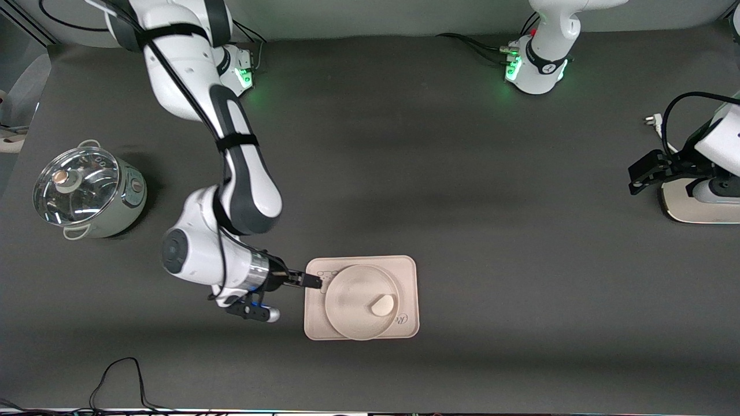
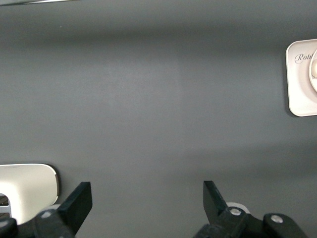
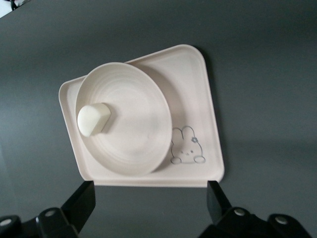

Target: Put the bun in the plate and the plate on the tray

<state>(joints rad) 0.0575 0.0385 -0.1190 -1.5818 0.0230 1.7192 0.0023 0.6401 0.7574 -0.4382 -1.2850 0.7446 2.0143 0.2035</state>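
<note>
The cream tray with the rabbit drawing lies on the dark table. The round plate sits on it, and the small off-white bun lies in the plate. My right gripper is open and empty, well above the tray's edge toward the right arm's end. In the right wrist view the tray, plate and bun show just past the open gripper. My left gripper waits open and empty at the left arm's end; its wrist view shows the gripper over bare table and a tray corner.
A pale electric pot with a glass lid stands at the right arm's end of the table. A white flat device lies under the left arm, also showing in the left wrist view. Cables run along the table's near edge.
</note>
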